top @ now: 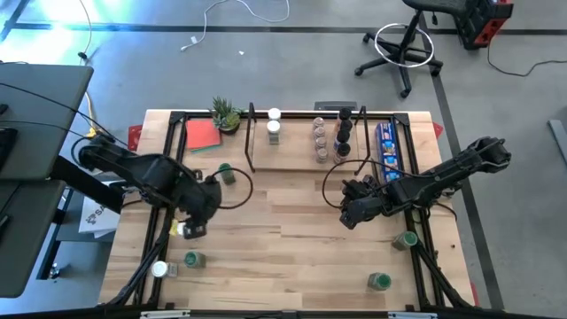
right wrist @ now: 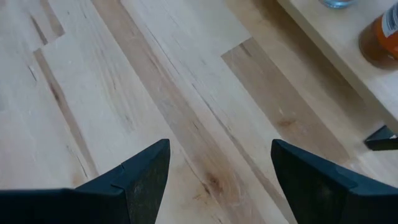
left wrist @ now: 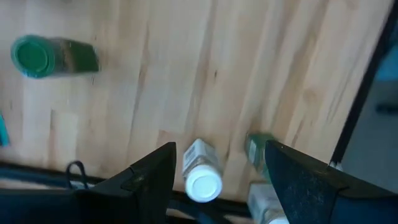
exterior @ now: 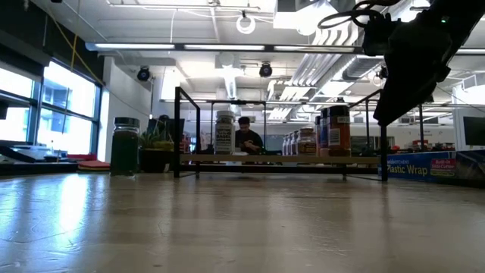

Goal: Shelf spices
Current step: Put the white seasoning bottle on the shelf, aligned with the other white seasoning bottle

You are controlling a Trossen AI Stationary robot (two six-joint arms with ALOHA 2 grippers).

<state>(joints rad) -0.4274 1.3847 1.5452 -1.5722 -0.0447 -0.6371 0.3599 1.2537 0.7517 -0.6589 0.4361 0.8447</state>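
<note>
From above, the shelf (top: 306, 142) stands at the table's (top: 292, 257) far edge with several jars on it, loose jars lie near the front corners, the left gripper (top: 190, 228) hangs over a white-capped jar (top: 186, 229) at the left, and the right gripper (top: 351, 213) hovers over bare wood in front of the shelf. The left wrist view shows its fingers (left wrist: 149, 180) part open high above the white-capped jar (left wrist: 202, 174), gripping nothing. The right wrist view shows its fingers (right wrist: 143, 177) wide apart and empty, the shelf's edge (right wrist: 336, 50) beyond.
</note>
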